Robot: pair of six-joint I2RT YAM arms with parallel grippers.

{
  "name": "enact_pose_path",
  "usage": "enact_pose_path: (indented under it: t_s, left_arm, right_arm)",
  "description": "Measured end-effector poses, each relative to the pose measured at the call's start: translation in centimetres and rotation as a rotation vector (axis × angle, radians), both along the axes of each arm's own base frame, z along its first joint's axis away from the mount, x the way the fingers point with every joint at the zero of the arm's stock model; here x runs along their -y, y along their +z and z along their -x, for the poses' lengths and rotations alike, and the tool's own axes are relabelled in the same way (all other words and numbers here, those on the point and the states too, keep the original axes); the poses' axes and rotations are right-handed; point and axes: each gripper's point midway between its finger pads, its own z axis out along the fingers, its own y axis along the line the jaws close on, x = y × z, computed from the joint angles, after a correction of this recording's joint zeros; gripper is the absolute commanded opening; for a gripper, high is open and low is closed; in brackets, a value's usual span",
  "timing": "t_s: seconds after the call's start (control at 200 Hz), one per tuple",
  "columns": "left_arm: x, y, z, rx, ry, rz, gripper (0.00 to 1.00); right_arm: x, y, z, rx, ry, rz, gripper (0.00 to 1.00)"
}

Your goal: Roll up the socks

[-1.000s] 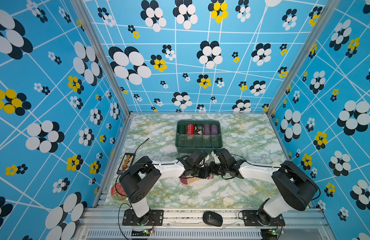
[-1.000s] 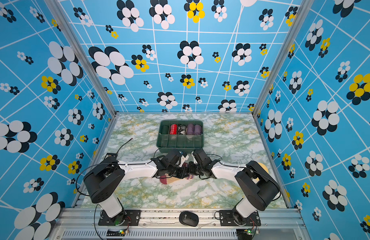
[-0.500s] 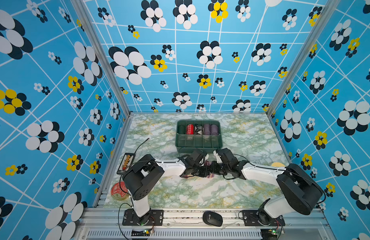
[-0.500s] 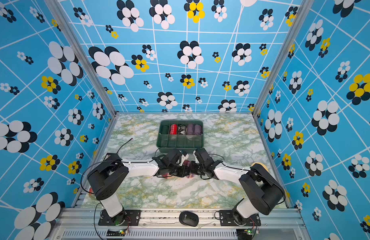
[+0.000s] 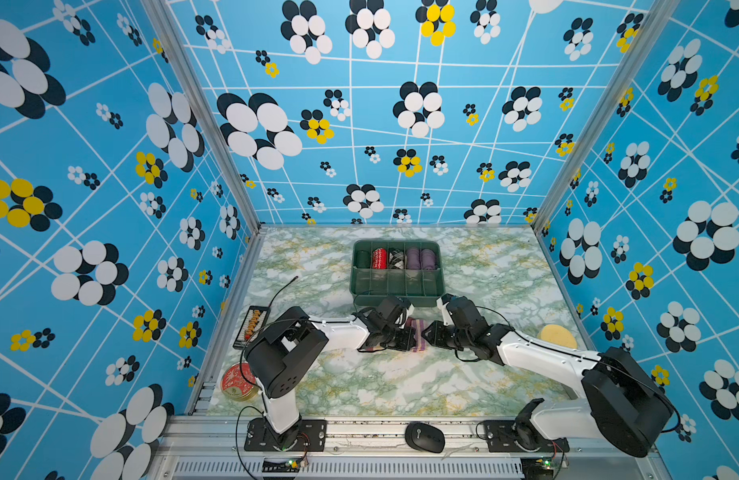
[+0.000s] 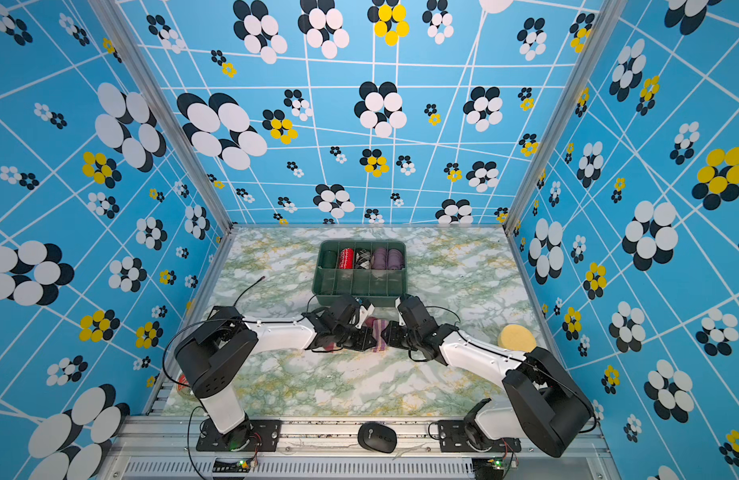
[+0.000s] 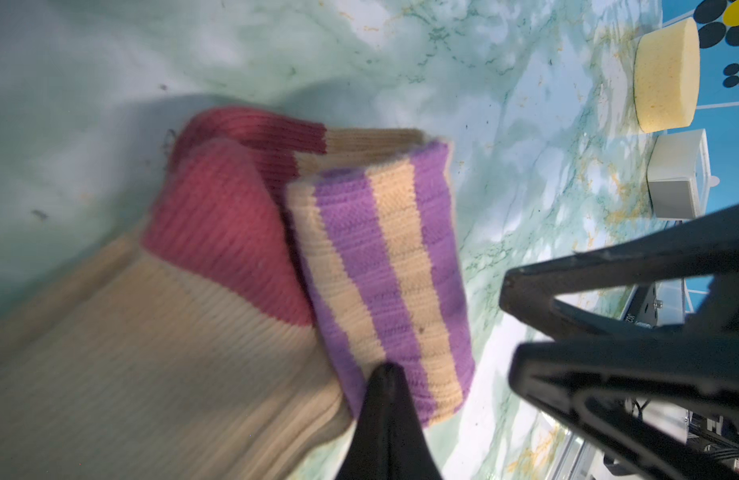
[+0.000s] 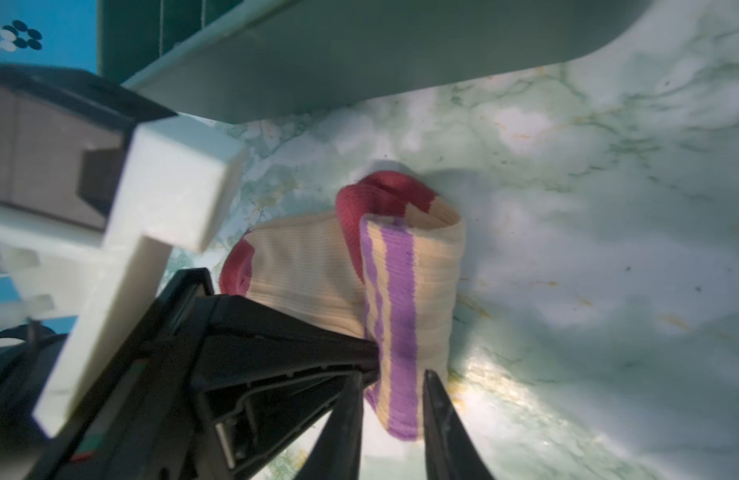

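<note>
Two claws meet at the socks [image 7: 380, 266].
Left claw [image 7: 385, 374] is clamped on them; right claw [image 8: 391, 376] stands a little open just to the right of them.

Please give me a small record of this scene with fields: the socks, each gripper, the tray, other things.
socks: tan and maroon, partly folded, on the marble table before the green tray
left gripper: shut on the striped cuff
right gripper: open, both fingers just to the right of that cuff
green tray: rolled socks in its back row
other: yellow sponge near the right wall
</note>
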Motion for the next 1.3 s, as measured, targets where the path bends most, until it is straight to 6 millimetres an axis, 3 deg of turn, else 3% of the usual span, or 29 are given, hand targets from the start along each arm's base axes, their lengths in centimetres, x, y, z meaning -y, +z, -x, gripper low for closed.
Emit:
enact_pose_path:
  t_s: [0.31,0.77,0.83,1.055,1.299]
  left_arm:
    - [0.0,0.0,0.0,0.001,-0.001,0.011,0.02]
    - [0.1,-0.1,-0.3,-0.027,0.001,0.055,0.02]
    - [0.2,-0.1,-0.3,-0.03,0.003,0.061,0.02]
    - [0.1,-0.1,-0.6,-0.033,0.015,0.069,0.02]
    - [0.2,0.0,-0.4,-0.043,0.014,0.077,0.02]
  right_arm:
    - [0.0,-2.1,0.1,-0.04,0.002,0.025,0.32]
    - [-1.1,-3.5,-1.1,-0.011,0.024,0.01,0.32]
    - [-1.3,-3.5,-1.3,-0.004,0.028,0.001,0.3]
    - [-1.8,-3.2,-1.8,0.021,0.041,-0.021,0.0]
    - [-1.4,-3.1,-1.5,0.024,0.048,0.002,0.0]
